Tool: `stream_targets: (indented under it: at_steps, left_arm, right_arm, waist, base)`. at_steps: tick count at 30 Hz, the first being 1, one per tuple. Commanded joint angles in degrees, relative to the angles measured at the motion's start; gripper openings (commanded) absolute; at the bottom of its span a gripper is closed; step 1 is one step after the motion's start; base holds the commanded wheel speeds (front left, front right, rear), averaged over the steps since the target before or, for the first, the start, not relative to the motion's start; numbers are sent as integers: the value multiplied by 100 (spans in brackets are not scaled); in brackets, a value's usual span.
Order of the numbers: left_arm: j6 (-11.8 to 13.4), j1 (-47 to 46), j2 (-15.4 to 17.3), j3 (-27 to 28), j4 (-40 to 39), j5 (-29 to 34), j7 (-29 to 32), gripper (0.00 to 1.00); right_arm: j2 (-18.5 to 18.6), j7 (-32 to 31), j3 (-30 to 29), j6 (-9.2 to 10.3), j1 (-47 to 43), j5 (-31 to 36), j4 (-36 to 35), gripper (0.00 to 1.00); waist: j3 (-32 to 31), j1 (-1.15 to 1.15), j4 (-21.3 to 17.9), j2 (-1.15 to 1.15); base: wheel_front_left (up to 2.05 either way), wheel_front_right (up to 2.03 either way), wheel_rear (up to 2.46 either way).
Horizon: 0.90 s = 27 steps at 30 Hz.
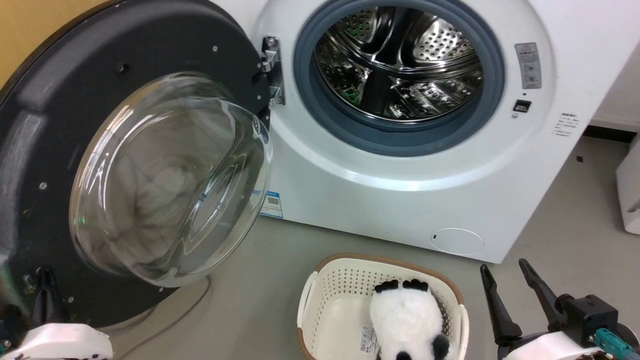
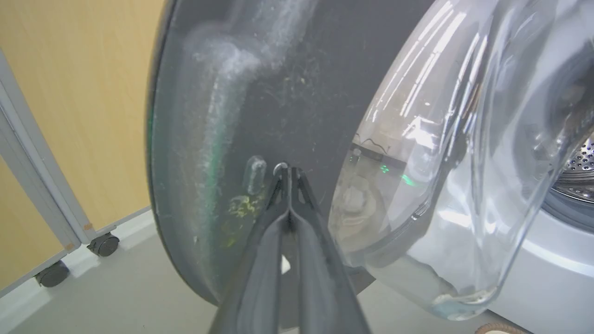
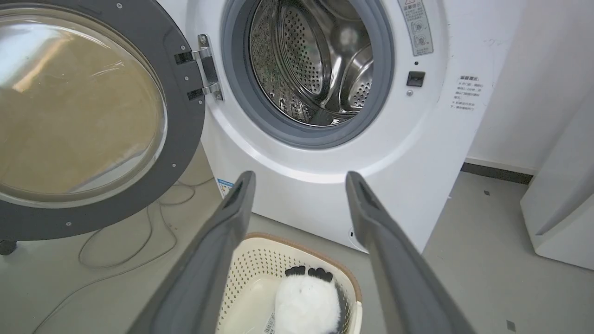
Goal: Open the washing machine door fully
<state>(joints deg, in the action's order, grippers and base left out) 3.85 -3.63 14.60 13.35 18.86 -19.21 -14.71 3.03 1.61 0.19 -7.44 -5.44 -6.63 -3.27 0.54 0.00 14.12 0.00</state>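
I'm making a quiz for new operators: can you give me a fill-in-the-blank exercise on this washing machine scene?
1. In the head view, the washing machine door hangs from a hinge on the ____ side of the drum.
2. The left claw is ____, its tips at the door's dark inner face.
3. The right claw is ____ and holds nothing.
4. The plush panda lies in the ____.
Missing words: left; shut; open; basket.
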Motion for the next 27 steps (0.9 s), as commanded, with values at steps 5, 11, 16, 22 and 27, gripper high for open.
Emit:
stream_targets:
  at_steps: [5, 11, 16, 22, 27]
  left_arm:
    - [31, 505, -449, 167, -540, 210, -29, 0]
    - [132, 1050, -837, -67, -1018, 458, -29, 100]
    - [148, 1266, -944, -396, -1340, 644, -28, 100]
    - [85, 1305, -991, -863, -1564, 874, 4, 100]
    - [-16, 1210, -959, -1205, -1574, 1075, 112, 100]
  right_arm:
    - [-15, 15, 89, -5, 19, 30, 35, 100]
    - [-15, 19, 125, -5, 8, 46, 32, 100]
    - [-15, 62, 188, -5, 16, 59, 28, 100]
    - [-15, 80, 225, -5, 1, 123, 17, 100]
    - [-15, 61, 259, -5, 12, 199, 19, 100]
  waist:
    - [-50, 0, -244, 0]
    - [-114, 0, -464, 0]
    - [-136, 0, -594, 0]
    - [-178, 0, -809, 0]
    - [-219, 0, -1055, 0]
  base:
    - [0, 0, 0]
    - [0, 0, 0]
    - [0, 0, 0]
    - [0, 0, 0]
    - [0, 0, 0]
